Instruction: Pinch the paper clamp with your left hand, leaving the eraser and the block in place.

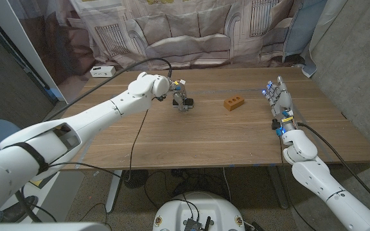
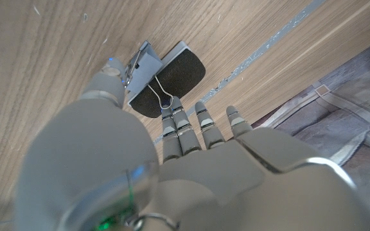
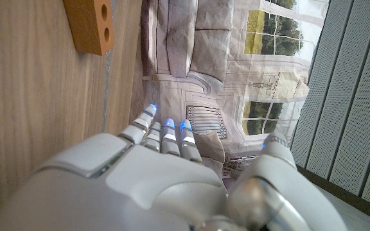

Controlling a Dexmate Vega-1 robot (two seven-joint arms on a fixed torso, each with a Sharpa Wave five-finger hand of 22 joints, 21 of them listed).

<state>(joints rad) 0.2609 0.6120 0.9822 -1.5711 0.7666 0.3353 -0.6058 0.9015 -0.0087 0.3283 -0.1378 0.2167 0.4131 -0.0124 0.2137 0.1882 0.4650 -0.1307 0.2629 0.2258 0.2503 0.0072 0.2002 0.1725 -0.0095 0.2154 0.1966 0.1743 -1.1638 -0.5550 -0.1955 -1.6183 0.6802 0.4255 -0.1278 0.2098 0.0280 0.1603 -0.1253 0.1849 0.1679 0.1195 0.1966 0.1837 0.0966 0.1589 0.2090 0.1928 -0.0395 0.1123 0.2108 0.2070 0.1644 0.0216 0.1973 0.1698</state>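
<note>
The paper clamp (image 1: 184,102) sits on the wooden table (image 1: 191,138), left of the table's middle and toward its far edge. In the left wrist view it (image 2: 166,78) is a pale grey binder-type clamp with wire handles, lying on the wood with the black felt-faced eraser against one side. The left hand (image 1: 175,90) is over the clamp, reached out from the long white left arm (image 1: 95,119) that crosses the table from the near left corner. In the wrist view the left hand (image 2: 146,160) has its thumb tip at one side of the clamp and its fingers (image 2: 172,119) reaching to the wire handle on the other side, so thumb and fingers close around the clamp from both sides. They touch it, but the pictures do not settle whether the clamp is actually squeezed.

Just to the right of the clamp, with a clear gap of bare wood between them, lies the orange block (image 1: 234,102) with three holes in its face; the right wrist view shows the same block (image 3: 90,25) lying on the table.

Well apart, near the table's right edge, the right hand (image 1: 279,102) has its fingers extended and a little spread, holding nothing. A printed backdrop of a sofa (image 1: 191,29) hangs behind the table.
</note>
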